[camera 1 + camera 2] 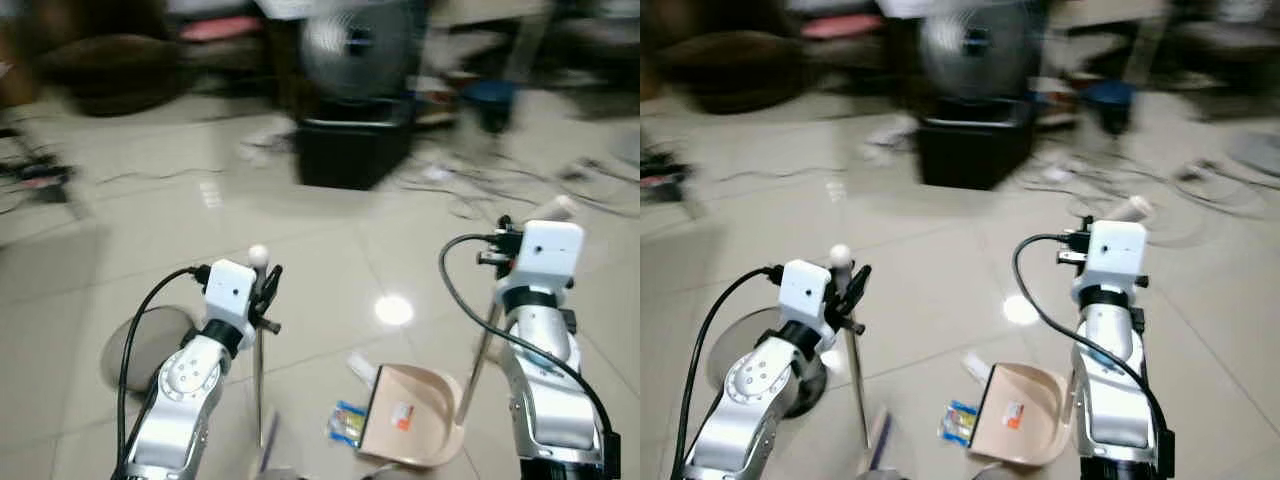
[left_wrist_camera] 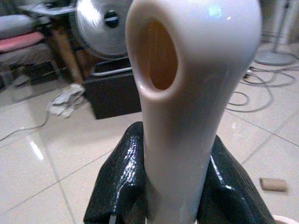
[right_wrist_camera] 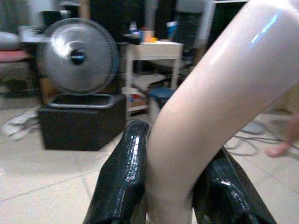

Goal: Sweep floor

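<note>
Sweeping litter into the dustpan (image 1: 420,415) looks like the step in hand. The left tool (image 1: 265,290) clamps the broom (image 1: 258,370); the right tool (image 1: 1080,250) clamps the pan's handle (image 1: 478,365). The wrapper (image 1: 347,424) lies on the floor (image 1: 330,250), touching the pan's mouth at 9 o'clock, with the broom beyond at 9. Next: a short push rightward.

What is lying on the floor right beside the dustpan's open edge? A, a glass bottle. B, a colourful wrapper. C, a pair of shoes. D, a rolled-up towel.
B: a small blue and yellow wrapper lies on the tiles against the open front edge of the beige dustpan, between the broom and the pan.
</note>
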`<state>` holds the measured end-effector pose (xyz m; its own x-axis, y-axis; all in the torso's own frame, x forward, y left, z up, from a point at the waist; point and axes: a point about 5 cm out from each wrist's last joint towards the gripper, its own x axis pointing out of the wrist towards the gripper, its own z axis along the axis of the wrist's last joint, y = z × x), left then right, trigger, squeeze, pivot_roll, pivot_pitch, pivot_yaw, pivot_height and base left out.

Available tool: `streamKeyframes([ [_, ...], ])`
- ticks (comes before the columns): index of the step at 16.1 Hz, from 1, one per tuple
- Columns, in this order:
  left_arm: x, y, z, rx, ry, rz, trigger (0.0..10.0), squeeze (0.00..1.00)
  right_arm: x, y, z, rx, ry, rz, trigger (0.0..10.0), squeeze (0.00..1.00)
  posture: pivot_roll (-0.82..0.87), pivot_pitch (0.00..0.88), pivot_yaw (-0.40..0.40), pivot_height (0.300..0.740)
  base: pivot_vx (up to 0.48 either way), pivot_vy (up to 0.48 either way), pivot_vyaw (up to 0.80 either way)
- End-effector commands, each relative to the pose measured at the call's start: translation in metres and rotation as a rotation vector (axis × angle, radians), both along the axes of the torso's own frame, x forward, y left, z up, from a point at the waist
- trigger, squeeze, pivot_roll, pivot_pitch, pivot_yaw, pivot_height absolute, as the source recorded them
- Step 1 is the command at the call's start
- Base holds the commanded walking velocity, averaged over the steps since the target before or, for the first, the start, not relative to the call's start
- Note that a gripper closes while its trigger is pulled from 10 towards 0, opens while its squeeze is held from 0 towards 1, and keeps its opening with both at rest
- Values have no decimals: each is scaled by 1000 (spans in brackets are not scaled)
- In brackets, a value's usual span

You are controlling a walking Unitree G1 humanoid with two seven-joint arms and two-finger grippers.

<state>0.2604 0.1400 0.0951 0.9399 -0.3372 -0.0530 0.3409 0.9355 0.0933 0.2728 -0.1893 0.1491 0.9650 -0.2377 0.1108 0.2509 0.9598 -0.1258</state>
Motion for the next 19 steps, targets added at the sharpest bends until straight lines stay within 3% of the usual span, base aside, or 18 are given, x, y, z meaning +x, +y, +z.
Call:
streamKeyframes([
  [1, 3, 0, 10, 14, -39, 0, 10000, 0, -1, -2, 6, 1, -19, -8, 10000, 0, -68, 40, 87, 740, 0, 0, -800],
  [5, 9, -4, 22, -15, -87, 24, 10000, 0, 3, -6, 7, -17, -12, -2, 10000, 0, -61, 42, 86, 740, 0, 0, -800],
  [8, 12, -3, 24, 20, -105, 33, 10000, 0, 3, -6, 5, -24, 1, -2, 10000, 0, -62, 44, 88, 740, 0, 0, -800],
  [15, 14, -3, 27, 37, -138, 40, 10000, 0, 5, -4, -5, -54, 52, 16, 10000, 0, -56, 44, 89, 740, 214, 0, 0],
  [19, 14, -3, 25, 42, -135, 39, 10000, 0, 5, -2, -8, -18, 50, 30, 10000, 0, -53, 44, 90, 740, 324, 0, 531],
])
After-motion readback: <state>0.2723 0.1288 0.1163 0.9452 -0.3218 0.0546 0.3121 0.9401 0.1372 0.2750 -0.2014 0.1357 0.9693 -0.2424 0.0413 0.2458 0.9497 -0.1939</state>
